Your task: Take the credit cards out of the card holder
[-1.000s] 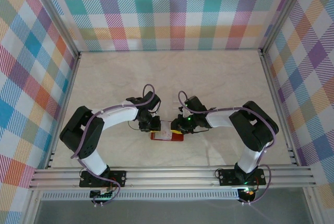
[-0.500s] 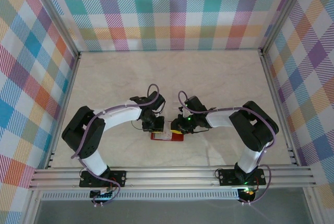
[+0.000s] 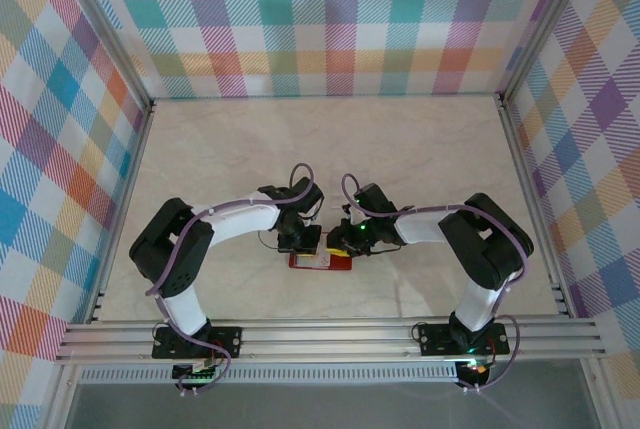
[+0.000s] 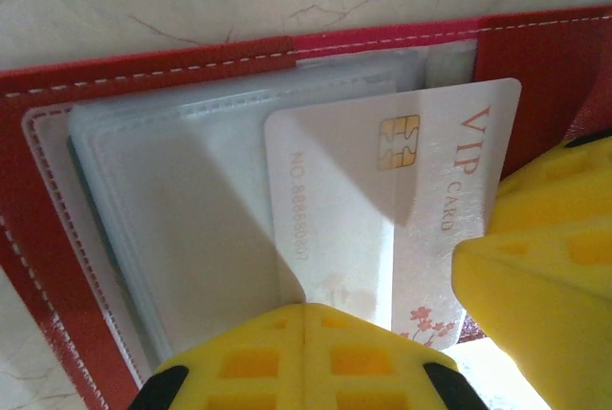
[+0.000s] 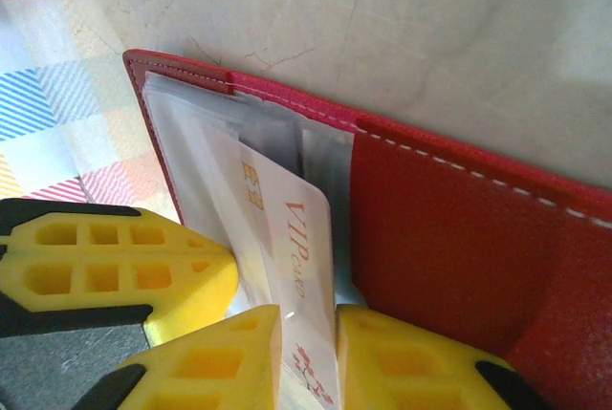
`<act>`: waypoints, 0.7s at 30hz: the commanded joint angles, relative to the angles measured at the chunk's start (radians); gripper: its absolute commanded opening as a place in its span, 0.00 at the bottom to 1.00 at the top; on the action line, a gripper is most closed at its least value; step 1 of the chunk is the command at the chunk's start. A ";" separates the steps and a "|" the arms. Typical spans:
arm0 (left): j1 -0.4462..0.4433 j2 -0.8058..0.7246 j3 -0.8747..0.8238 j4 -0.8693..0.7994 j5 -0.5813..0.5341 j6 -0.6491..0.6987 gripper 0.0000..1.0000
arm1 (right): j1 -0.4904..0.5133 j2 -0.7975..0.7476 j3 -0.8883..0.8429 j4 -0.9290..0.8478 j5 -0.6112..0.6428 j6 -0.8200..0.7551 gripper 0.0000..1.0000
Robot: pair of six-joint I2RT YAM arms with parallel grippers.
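Now on the table [image 3: 430, 149]: red card holder [image 5: 449, 228], lying open.
Credit card [image 4: 382, 228]: white, marked VIP, partly out of the card holder's clear sleeves [image 4: 191, 219].
Right gripper [image 5: 308, 334]: fingers narrowly apart, around the credit card's free edge.
Left gripper [image 4: 304, 324]: fingers pressed together at the credit card's lower edge; grip unclear.

Credit card [image 4: 382, 219] reads "VIP CARD" — beside a faint "NO" number.

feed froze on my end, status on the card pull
Left gripper shut by the card. Right gripper part open around card, partly out of holder. Nothing blocking.
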 commanded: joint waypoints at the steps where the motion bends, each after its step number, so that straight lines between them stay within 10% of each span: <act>1: -0.010 0.037 -0.051 0.018 0.009 -0.014 0.05 | 0.009 0.035 -0.010 0.074 -0.061 0.036 0.23; 21: -0.010 -0.011 -0.041 -0.024 -0.044 -0.014 0.06 | 0.013 -0.041 -0.013 -0.007 -0.007 -0.006 0.10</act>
